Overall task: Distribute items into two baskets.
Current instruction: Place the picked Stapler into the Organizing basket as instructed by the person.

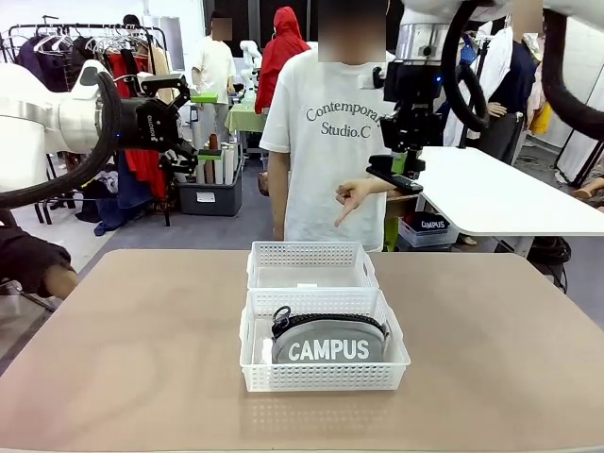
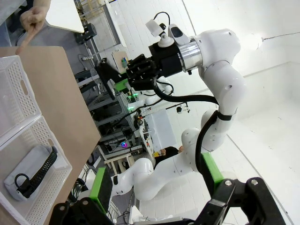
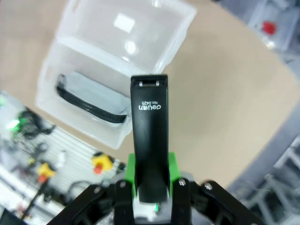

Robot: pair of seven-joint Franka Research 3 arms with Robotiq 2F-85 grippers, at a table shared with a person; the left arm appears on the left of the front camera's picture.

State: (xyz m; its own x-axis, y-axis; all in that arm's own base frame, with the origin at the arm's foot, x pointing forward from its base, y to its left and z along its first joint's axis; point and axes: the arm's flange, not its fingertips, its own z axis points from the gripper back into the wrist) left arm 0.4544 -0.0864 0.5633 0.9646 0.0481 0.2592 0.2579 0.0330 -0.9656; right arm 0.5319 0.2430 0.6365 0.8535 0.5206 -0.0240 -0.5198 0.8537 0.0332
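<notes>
The grey CAMPUS pouch [image 1: 328, 342] lies in the near white basket [image 1: 324, 377]. The far basket [image 1: 311, 253], touching it, holds nothing. My right gripper [image 1: 401, 168] hangs high above the table's far right, shut on the black stapler [image 1: 394, 176]. In the right wrist view the stapler [image 3: 149, 136] sticks out lengthwise between the green pads [image 3: 129, 173], over the table beside the baskets [image 3: 187, 18] and the pouch [image 3: 93, 101]. My left gripper [image 1: 179, 123] is raised at the far left, open and holding nothing. Its green fingers [image 2: 102, 190] stand wide apart in the left wrist view.
A person stands at the far edge, one hand [image 1: 354, 198] pointing a finger down toward the far basket. Another person's hand and sleeve [image 1: 38, 269] rest at the table's left edge. A white table [image 1: 500, 193] stands behind on the right.
</notes>
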